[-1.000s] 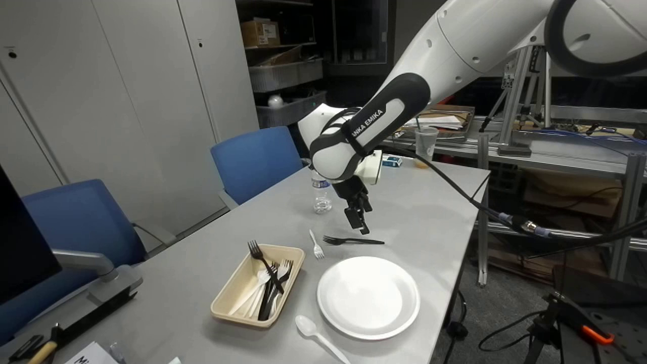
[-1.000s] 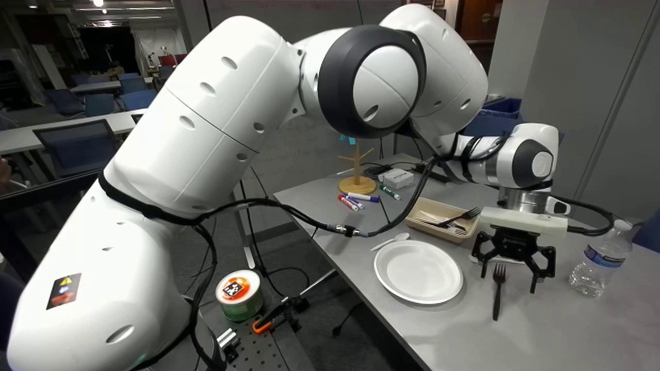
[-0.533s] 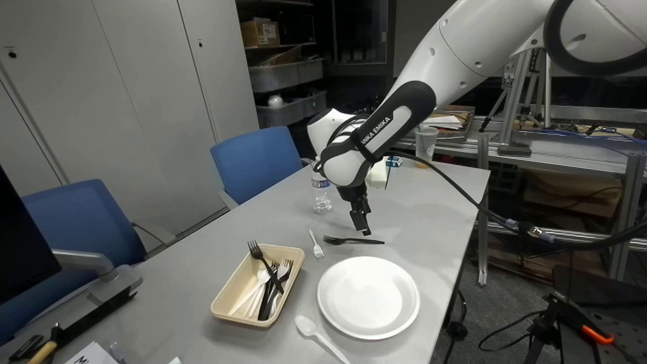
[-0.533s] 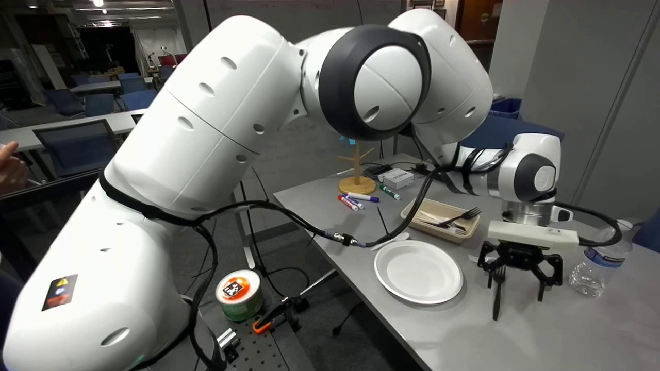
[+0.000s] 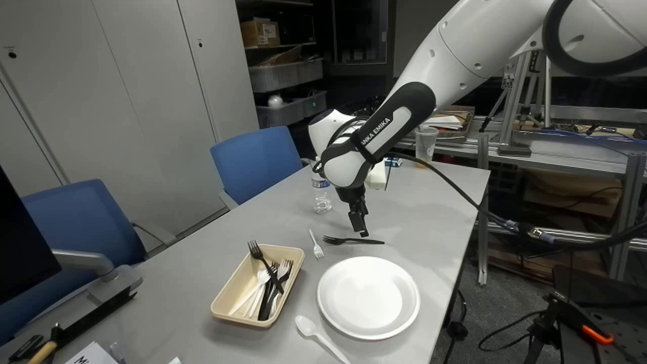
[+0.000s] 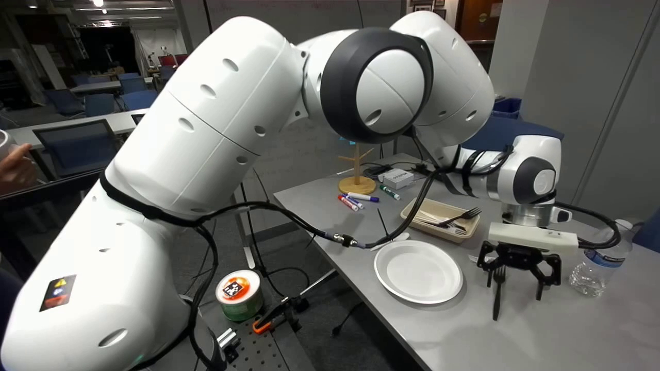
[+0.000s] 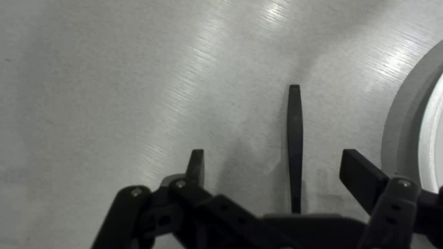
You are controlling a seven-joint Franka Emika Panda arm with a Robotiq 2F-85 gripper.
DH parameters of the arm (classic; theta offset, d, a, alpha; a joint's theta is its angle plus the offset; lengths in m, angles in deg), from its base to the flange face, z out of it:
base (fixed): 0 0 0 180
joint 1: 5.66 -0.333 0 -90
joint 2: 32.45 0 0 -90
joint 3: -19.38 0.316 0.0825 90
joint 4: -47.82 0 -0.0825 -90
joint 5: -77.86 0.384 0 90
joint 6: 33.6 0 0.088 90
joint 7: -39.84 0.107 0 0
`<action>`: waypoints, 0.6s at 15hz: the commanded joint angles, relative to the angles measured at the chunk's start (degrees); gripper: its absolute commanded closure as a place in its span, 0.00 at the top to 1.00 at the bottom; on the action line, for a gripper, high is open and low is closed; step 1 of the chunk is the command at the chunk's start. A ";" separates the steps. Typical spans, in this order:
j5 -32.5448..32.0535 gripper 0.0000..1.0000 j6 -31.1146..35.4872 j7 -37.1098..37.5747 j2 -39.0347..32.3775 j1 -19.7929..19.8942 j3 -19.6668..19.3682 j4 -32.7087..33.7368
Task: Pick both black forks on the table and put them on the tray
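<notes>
One black fork (image 5: 354,241) lies flat on the grey table (image 5: 424,212); it also shows in an exterior view (image 6: 497,300) and in the wrist view (image 7: 295,135). Another black fork (image 5: 265,265) rests in the beige tray (image 5: 241,279), its tines sticking up over the rim, among white and black utensils. My gripper (image 7: 271,166) is open and empty above the table fork, pointing down. In the wrist view the fork handle runs between the jaws, nearer the right one. The tines are hidden behind the gripper there. The gripper (image 6: 514,288) is apart from the fork.
A white plate (image 5: 368,298) stands close beside the table fork. A white fork (image 5: 317,246) and a white spoon (image 5: 318,334) lie near the tray. A water bottle (image 6: 598,263) stands close to the gripper. Markers (image 6: 356,199) lie farther along the table.
My open gripper has come lower and shifted over the table fork during the first half second, its tilt levelling. Since then it has barely moved. The forks and tray have not moved.
</notes>
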 commanded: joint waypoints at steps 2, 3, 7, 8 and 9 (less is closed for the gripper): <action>1.18 1.00 0.73 -0.35 -1.25 0.58 1.25 1.21; 1.28 1.00 0.72 -0.25 -1.61 0.54 1.37 1.57; 1.61 1.00 0.78 -0.06 -3.22 0.49 1.71 3.34; 1.81 1.00 0.80 -0.07 -3.81 0.60 1.75 4.12; 2.07 1.00 0.79 -0.12 -4.28 0.71 1.78 4.77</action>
